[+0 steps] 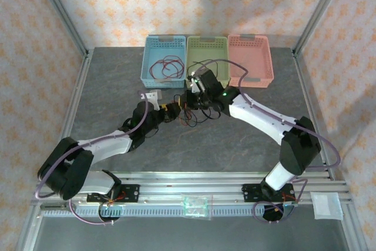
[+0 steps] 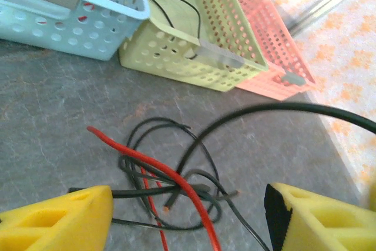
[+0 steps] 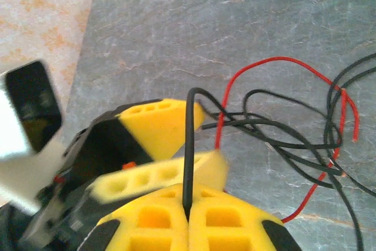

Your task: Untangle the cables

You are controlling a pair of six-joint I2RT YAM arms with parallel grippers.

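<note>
Partly done: one red wire coil (image 1: pixel 166 67) lies in the pale blue plastic basket (image 1: pixel 145 63), while a knot of red and black cables (image 2: pixel 170 186) lies on the grey table (image 1: pixel 117 86). The right gripper (image 3: pixel 188 213) pinches a black strand (image 3: pixel 188 139); the left gripper (image 2: pixel 188 213) straddles the knot, jaws wide

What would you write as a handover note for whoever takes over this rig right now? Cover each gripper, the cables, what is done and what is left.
Left gripper: open, with the tangle of red and black cables on the table between and ahead of its fingers.
Right gripper: shut on a black cable leading from that tangle.
Done: a red cable lies in the blue basket; a thin black one shows inside the green basket.
Left: pull the tangled cables apart, probably sorting them into baskets.
</note>
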